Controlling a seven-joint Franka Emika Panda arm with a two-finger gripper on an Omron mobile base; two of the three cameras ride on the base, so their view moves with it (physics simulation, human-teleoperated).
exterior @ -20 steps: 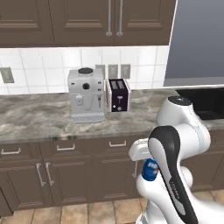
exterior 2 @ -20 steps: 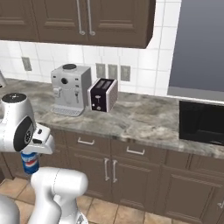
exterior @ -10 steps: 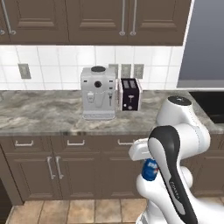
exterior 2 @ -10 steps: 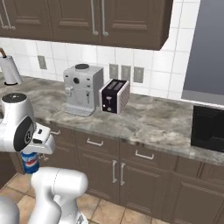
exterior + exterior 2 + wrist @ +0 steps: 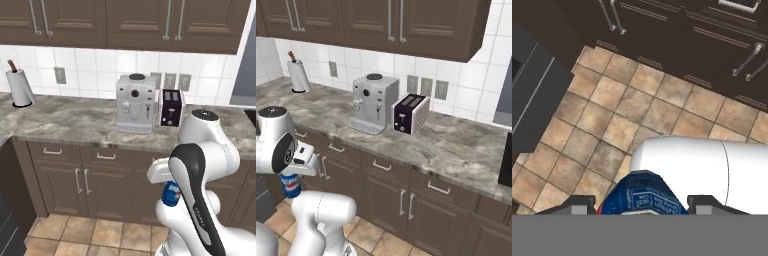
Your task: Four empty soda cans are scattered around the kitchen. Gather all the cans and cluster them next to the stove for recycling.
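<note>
A blue soda can (image 5: 171, 194) with a white band hangs low in front of the lower cabinets, with my gripper (image 5: 639, 204) shut on it. The same can (image 5: 290, 185) shows below the arm's white hand in the right base view. In the hand view the can (image 5: 643, 194) sits between the two dark fingertips (image 5: 576, 205), above the tiled floor. A black slab at the counter's far right is the edge of the stove (image 5: 507, 167); its burners are out of view.
On the marble counter (image 5: 75, 122) stand a white coffee machine (image 5: 135, 102), a black toaster (image 5: 171, 108) and a paper-towel roll (image 5: 20, 87). Brown cabinets (image 5: 95, 180) run below. A dark appliance (image 5: 6, 232) stands at the lower left, over the tiled floor (image 5: 612, 120).
The base has moved, so the whole scene has slid to the right and the paper-towel roll has come into view. The arm and the held can keep their pose.
</note>
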